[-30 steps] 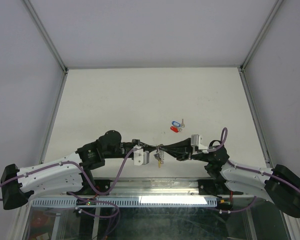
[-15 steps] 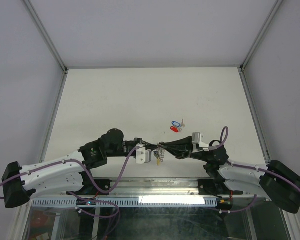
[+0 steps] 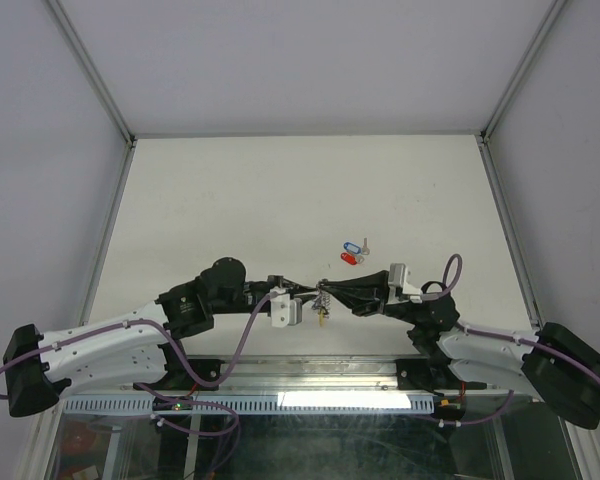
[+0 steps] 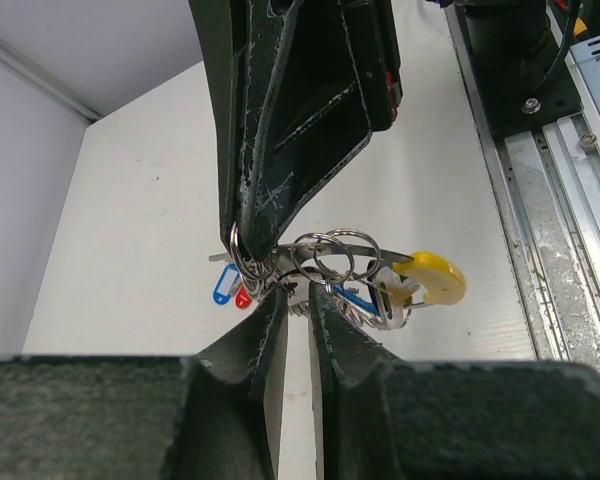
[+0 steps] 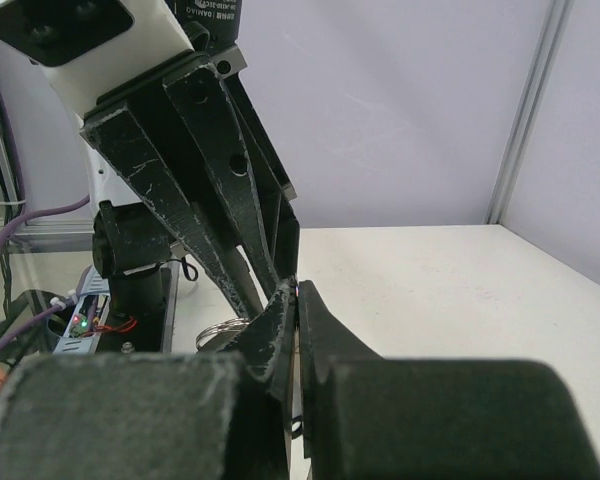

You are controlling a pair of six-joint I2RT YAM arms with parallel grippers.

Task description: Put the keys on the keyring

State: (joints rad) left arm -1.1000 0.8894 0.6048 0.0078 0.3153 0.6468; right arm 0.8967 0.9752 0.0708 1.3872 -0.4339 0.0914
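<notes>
The keyring (image 4: 432, 281), a bunch of silvery loops with a yellow arc, hangs above the table between both grippers. In the top view the keyring (image 3: 322, 303) sits where the two arms meet. My right gripper (image 4: 244, 243) comes in from the right, shut on the loops at the ring's left end. My left gripper (image 4: 300, 296) points nearly level, its jaws parted by a narrow slit, tips against the underside of the bunch. Loose keys (image 3: 352, 252) with blue and red tags lie on the table beyond; the blue tag (image 4: 225, 287) shows behind the ring. In the right wrist view my right gripper (image 5: 297, 290) is shut, a loop (image 5: 214, 329) beside it.
The metal rail (image 4: 555, 200) and arm bases run along the table's near edge, just on the near side of the grippers. White walls and frame posts (image 3: 90, 80) enclose the table on three sides.
The left jaws have parted slightly from shut. The right gripper has edged up with the keyring, and the bunch now hangs a little higher between the arms.
</notes>
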